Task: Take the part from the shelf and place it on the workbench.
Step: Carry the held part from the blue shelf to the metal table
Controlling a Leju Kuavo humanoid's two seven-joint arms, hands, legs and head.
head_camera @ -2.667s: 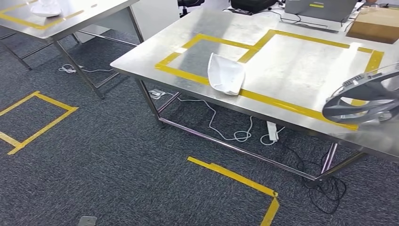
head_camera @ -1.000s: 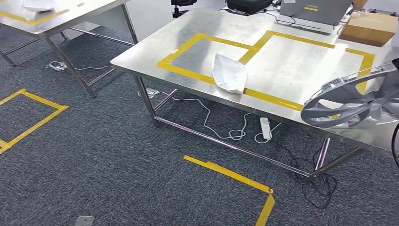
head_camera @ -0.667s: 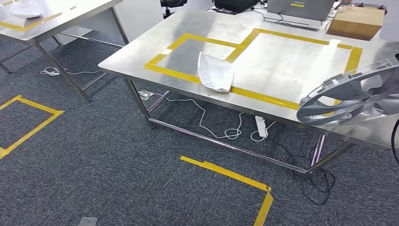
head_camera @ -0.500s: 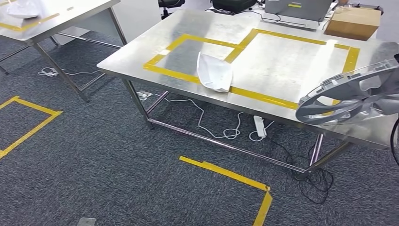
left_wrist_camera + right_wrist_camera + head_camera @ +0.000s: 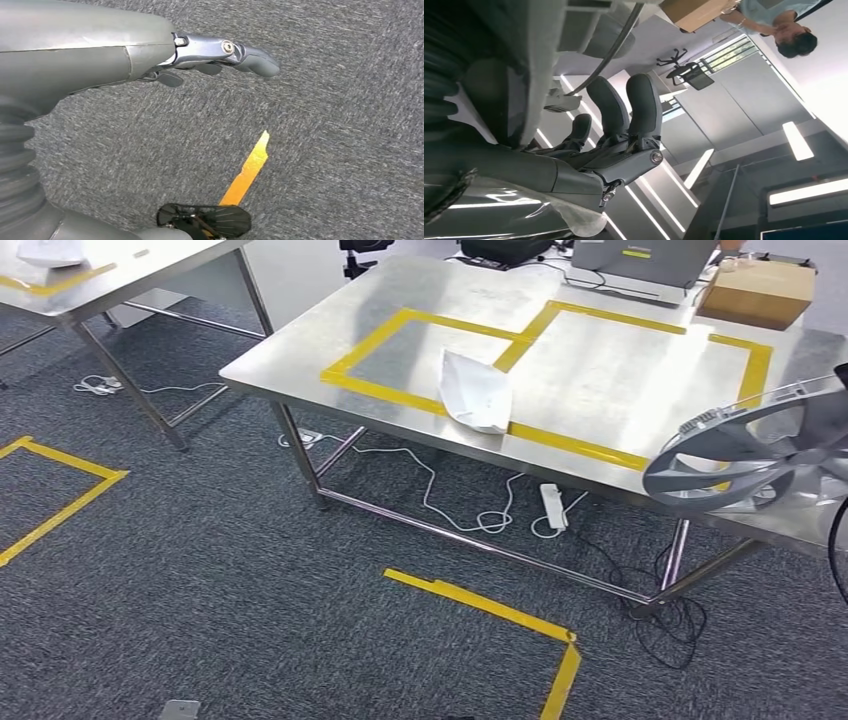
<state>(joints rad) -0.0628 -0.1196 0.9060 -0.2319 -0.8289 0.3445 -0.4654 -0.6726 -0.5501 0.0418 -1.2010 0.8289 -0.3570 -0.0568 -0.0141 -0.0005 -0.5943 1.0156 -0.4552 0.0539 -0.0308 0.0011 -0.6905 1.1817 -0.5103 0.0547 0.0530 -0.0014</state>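
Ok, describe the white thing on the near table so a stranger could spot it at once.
Find the steel table marked with two yellow tape rectangles. On its front edge, where the tape divider meets the front tape line, lies a white part. It is the only white, shell-like piece there; the cardboard box and laptop sit at the far side.

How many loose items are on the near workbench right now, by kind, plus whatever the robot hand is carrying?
White parts on the taped workbench: 1, the white part
Cardboard boxes: 0
Grey cases: 0
Grey wheel-shaped parts carried: 1, the grey spoked part
Total: 2
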